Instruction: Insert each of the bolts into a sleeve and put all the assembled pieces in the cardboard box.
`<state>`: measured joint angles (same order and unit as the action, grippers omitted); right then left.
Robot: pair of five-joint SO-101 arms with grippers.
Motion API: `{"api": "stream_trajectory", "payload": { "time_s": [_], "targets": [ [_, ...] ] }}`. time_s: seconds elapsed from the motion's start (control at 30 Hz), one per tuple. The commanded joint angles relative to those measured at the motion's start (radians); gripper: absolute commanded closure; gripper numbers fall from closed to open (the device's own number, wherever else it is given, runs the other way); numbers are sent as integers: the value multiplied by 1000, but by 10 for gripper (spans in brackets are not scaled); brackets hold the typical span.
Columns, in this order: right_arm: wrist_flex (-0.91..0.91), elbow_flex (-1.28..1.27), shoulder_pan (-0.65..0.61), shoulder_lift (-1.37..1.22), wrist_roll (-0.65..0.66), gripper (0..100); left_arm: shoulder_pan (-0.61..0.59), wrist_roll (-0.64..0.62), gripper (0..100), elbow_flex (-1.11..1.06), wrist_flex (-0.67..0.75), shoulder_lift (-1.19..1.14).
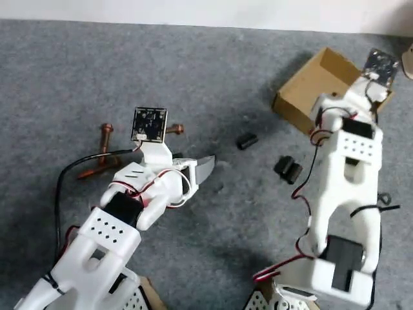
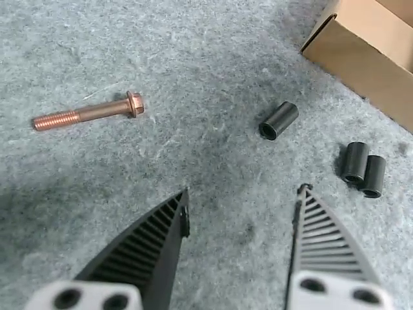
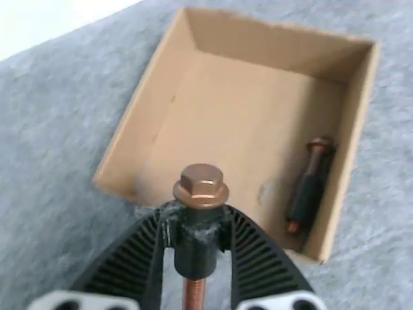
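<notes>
Boxing the second piece: right gripper (image 3: 193,218) clamped on a sleeved bolt (image 3: 201,186) at the box (image 3: 258,39) rim, one assembly (image 3: 308,190) already inside; next it needs carrying past the rim, then release; left gripper (image 2: 242,194) part open, empty, well off the box

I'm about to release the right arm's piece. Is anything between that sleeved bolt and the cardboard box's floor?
Nothing visible. The right gripper holds the sleeved bolt at the rim of the open cardboard box; the assembled piece already inside lies along one side wall, leaving the floor's middle bare.
</notes>
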<state>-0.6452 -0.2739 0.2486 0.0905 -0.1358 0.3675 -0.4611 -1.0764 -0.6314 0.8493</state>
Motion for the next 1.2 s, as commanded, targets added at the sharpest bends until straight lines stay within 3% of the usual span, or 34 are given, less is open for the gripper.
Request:
{"api": "stream_trajectory", "payload": {
  "time_s": [0.0,0.5,1.17],
  "targets": [
    [-1,130,41,-33,-5,995,-8,-2,748,4,20,5],
    [-4,533,99,-427,-5,995,-1,0,748,-82,149,7],
    [-269,812,124,-708,-98,983,-1,-2,748,-82,152,8]
  ]
}}
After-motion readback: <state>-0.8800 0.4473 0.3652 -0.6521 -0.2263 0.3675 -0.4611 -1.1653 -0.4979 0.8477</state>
